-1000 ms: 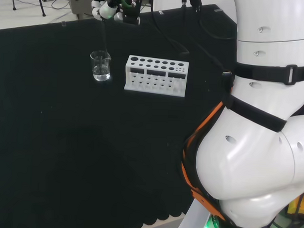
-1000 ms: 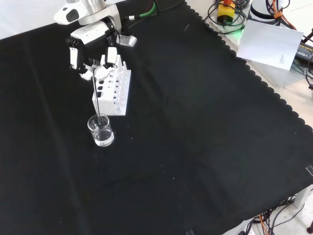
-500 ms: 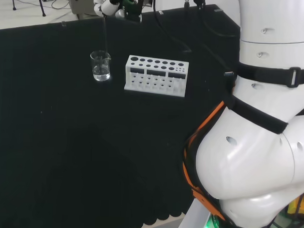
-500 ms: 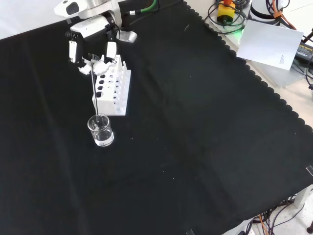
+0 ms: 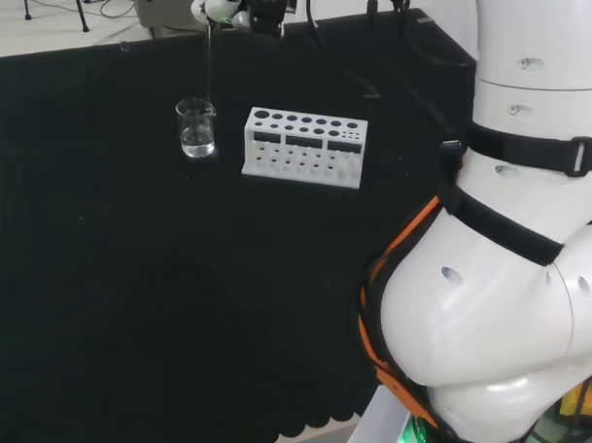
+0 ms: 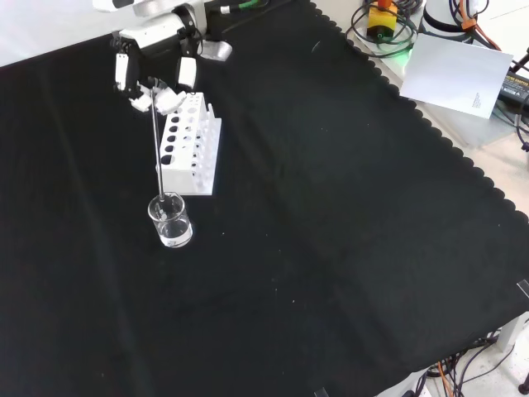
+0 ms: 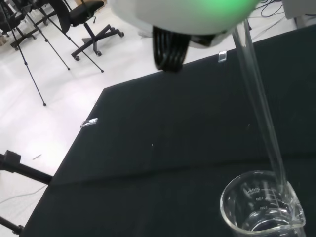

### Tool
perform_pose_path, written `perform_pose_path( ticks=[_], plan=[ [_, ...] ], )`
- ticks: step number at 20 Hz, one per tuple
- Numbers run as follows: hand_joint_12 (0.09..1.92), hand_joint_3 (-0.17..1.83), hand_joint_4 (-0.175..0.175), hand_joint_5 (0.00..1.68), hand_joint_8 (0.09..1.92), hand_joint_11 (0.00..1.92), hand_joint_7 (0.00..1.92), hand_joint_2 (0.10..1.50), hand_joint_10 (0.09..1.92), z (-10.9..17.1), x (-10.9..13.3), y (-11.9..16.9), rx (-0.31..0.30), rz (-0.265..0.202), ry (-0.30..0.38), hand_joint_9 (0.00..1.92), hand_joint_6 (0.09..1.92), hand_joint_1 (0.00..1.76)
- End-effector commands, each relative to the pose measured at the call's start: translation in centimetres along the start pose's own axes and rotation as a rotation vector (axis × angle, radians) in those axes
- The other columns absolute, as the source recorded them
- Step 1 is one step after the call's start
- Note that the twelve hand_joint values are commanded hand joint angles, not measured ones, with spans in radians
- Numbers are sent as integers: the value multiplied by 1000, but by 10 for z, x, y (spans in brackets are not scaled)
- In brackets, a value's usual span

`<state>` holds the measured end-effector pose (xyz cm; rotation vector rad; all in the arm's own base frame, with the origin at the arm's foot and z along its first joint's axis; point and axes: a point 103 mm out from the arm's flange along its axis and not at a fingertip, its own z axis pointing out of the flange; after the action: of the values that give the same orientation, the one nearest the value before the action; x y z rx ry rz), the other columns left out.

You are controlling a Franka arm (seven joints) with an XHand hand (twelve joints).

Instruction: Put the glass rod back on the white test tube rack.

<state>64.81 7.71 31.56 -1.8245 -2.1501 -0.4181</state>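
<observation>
On the black-clothed table (image 6: 347,215), the robot hand (image 6: 157,91) pinches the glass rod (image 6: 156,149), tip inside the beaker (image 6: 170,222); next, lift clear toward the adjacent white test tube rack (image 6: 190,145).

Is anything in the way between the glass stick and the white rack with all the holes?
Nothing visible stands between them. The hand holds the thin clear glass rod by its top; its lower end is at the rim of the small clear glass beaker. The white test tube rack stands right beside the beaker, its holes unfilled.
</observation>
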Motion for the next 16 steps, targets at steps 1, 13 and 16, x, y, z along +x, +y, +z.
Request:
perform_pose_path(
  ticks=[1,13,16],
  plan=[
    [781,925,-175,1066,1307,1682,1149,613,826,-24,-1,-9,-45,13,6,1679,887,1305],
    [782,925,-175,1067,1307,1682,1149,613,826,-57,-14,-21,-101,46,0,1678,886,1305],
    [782,925,-175,1067,1307,1682,1149,613,826,-59,-21,-25,-105,60,1,1679,886,1305]
  ],
)
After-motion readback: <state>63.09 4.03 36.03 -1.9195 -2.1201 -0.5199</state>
